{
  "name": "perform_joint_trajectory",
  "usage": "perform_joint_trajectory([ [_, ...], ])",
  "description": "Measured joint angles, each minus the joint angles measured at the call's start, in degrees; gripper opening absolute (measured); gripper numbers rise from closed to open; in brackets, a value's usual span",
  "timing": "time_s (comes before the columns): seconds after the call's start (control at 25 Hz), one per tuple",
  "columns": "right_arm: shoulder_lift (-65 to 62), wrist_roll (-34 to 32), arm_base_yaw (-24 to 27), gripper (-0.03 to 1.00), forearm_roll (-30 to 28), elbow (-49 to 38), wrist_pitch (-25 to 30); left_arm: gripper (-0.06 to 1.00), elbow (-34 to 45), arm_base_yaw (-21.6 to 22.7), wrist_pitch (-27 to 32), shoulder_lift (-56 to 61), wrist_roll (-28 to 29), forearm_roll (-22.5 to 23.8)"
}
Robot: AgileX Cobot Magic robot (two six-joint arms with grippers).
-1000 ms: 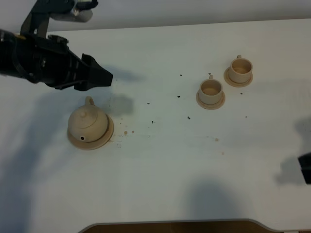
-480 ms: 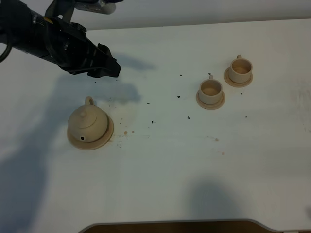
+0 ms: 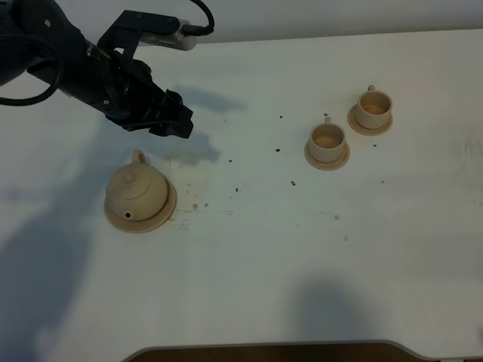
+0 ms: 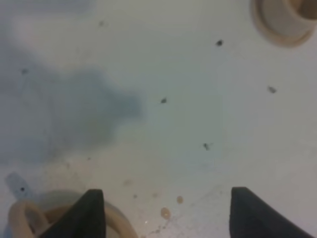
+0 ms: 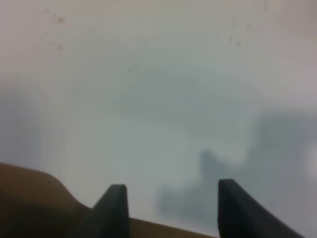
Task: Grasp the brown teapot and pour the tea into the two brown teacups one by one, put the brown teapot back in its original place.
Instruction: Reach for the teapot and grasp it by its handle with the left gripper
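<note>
Black left gripper [image 3: 177, 122] is hanging wide open, empty, beside squat tan ceramic teapot [image 3: 136, 191], mostly cropped in its wrist view; right gripper [image 5: 171, 208] is gaping empty.

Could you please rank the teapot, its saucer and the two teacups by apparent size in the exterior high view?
1. teapot's saucer, slightly wider than the pot.
2. brown teapot.
3. left teacup and right teacup: they look alike in size, so I would not rank them.
</note>
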State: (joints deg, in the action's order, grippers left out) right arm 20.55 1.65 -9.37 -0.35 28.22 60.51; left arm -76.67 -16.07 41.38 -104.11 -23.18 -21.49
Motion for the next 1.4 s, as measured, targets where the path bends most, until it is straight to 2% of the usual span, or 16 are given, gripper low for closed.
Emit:
perform_joint_trajectory([
  [0.28,-11.0,0.0,5.3,0.44,0.4,0.0,0.0,0.55,-6.7,-0.1,4.1,-4.4,6.0,6.3],
  [0.56,-19.7,0.0,7.9,0.44,1.1,0.0,0.0,0.55,-9.1,-0.1,4.7,-7.5,6.6,7.6],
  [0.84,-20.9,0.0,11.6,0.44,1.1,0.0,0.1,0.55,-12.7,-0.1,6.3,-8.4,6.6,9.1],
  [1.12,-20.9,0.0,11.8,0.44,1.2,0.0,0.1,0.55,-18.4,-0.1,13.9,-12.7,9.3,9.2],
  [1.4,-20.9,0.0,11.8,0.44,1.3,0.0,0.1,0.55,-18.8,-0.1,20.7,-14.4,16.1,11.1],
])
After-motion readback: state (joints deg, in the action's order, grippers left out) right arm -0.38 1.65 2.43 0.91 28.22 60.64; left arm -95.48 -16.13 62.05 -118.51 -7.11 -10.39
